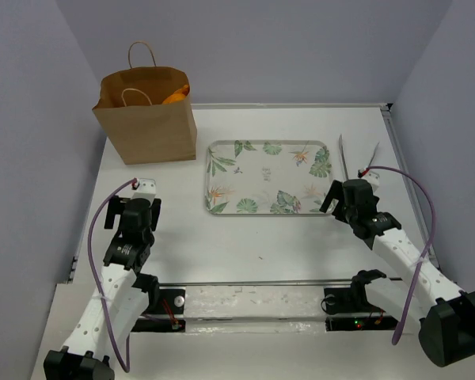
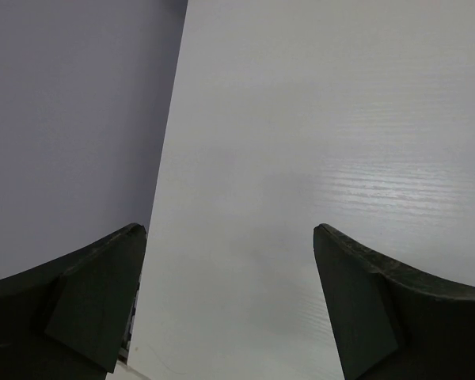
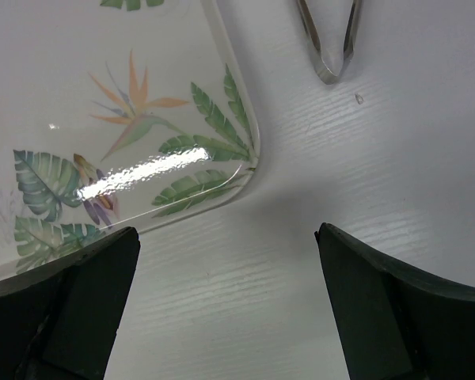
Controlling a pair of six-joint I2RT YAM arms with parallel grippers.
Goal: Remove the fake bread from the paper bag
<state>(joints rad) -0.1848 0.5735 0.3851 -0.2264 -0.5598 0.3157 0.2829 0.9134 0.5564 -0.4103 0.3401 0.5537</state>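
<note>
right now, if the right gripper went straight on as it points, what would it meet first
Probably the bare table beside the tray corner, before the tongs farther on; depth is unclear.

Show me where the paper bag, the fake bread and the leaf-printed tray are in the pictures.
paper bag (image 1: 146,127), top view: its brown front face.
fake bread (image 1: 176,96), top view: orange end showing at the bag's mouth.
leaf-printed tray (image 1: 267,180), top view: its bare middle.

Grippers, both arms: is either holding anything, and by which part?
Nothing is held. The left gripper stands open over the table; the right gripper stands open beside the tray corner. The fake bread sits in the paper bag.
</note>
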